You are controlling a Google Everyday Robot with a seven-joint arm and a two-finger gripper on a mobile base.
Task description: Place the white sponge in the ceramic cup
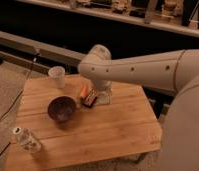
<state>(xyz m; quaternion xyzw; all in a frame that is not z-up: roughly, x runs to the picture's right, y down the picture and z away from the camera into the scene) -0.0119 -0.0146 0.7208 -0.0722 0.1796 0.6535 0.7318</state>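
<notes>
The ceramic cup [56, 76] stands upright at the table's far left corner. My gripper [103, 96] hangs from the big white arm [143, 67], well above the table's far middle, just right of the dark bar with a red end [90, 99]. It is well right of the cup. The white sponge does not show on its own. A pale mass sits at the gripper's tip, and I cannot tell whether it is the sponge or part of the gripper.
A dark purple-brown bowl [62, 108] sits left of centre on the wooden table [118, 132]. An orange item [83, 90] lies by the bar. A clear plastic bottle [27, 140] stands at the near left corner. A dark ledge runs behind the table.
</notes>
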